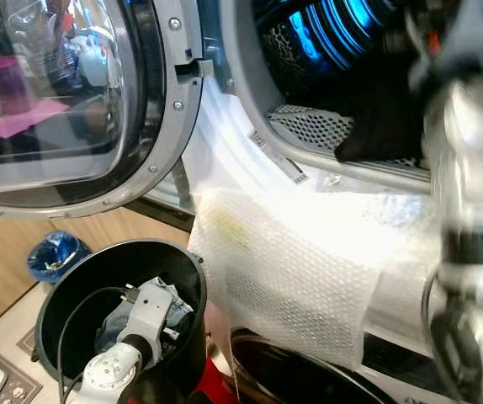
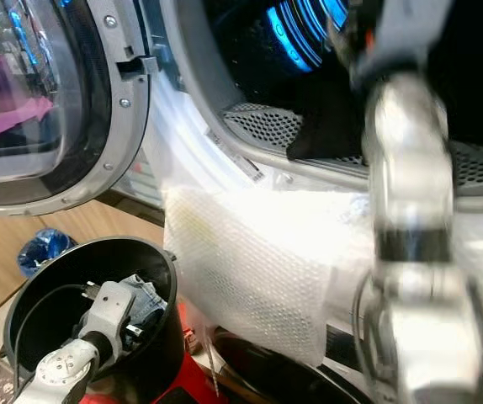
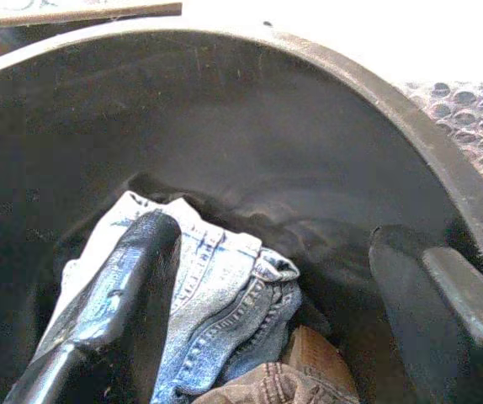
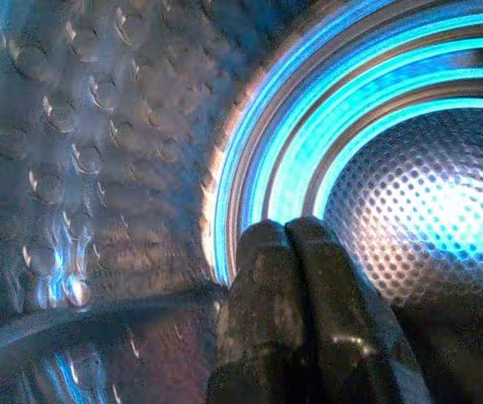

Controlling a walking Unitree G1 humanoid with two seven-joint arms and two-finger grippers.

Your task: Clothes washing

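A black bucket [image 1: 189, 263] stands below the open washing machine and holds pale blue jeans [image 3: 225, 295] over a brown garment [image 3: 313, 366]. My left gripper [image 3: 267, 278] is down inside the bucket. It is open, with one finger [image 3: 115, 286] resting on the jeans and the other near the bucket wall. My right arm [image 2: 410, 168] reaches into the blue-lit steel drum [image 4: 427, 194]. There my right gripper [image 4: 288, 236] is shut with nothing between its fingers. A dark garment [image 1: 376, 135] lies on the drum's front lip.
The round glass door [image 1: 56, 101] is swung open to the left. Bubble wrap [image 1: 292, 269] hangs over the machine's front below the opening. A blue bag [image 1: 56, 257] sits on the pale floor left of the bucket.
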